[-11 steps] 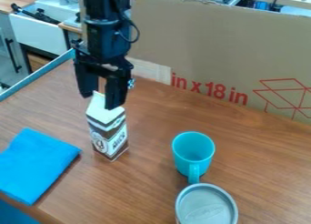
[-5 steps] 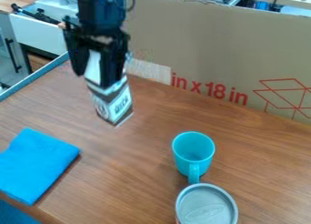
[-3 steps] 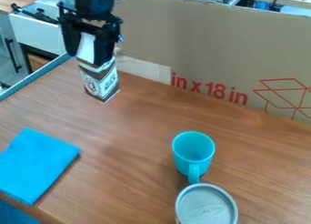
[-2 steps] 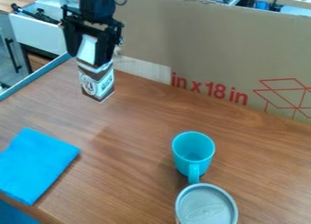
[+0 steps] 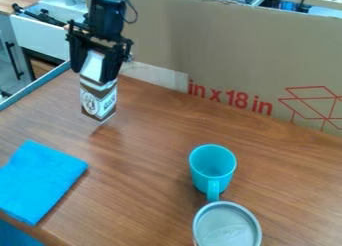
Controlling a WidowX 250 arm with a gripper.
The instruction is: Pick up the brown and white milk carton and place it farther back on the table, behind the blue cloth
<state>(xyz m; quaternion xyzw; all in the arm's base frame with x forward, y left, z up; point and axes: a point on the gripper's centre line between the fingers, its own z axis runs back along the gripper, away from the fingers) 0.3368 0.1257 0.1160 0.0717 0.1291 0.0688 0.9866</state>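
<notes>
Black gripper (image 5: 91,76) at far left of the table, hanging down, fingers around the upper part of a milk carton (image 5: 99,99). Fingers partway apart, one on each side of the carton, holding it. Carton is white with dark brown bands and a round mark, roughly upright, slanted top up between the fingers, lower part sticking out below them. Its bottom looks slightly above the wood table (image 5: 153,190), with a darker patch on the wood just below; exact gap hard to judge.

Blue cloth (image 5: 40,182) folded flat on the table, near left, on the near side of the carton and well apart from it. Turquoise mug (image 5: 212,162) right of centre, upright, open top, handle pointing to the near side. Cup with a grey lid (image 5: 227,227) just beside the mug on its near side, cut off by the near edge of the view. Mug handle reaches the lid's rim in the view; can't tell if they touch.

Large cardboard panel (image 5: 220,45) stands along the far side of the table, red print and a red line drawing of a box toward the right, pale strip (image 5: 157,77) low down on its left part. Blue edging (image 5: 33,86) runs along the far left side of the table. White drawer front (image 5: 43,37) beyond it, black hardware on top. Something blue (image 5: 17,235) in the near left corner, mostly cut off.
</notes>
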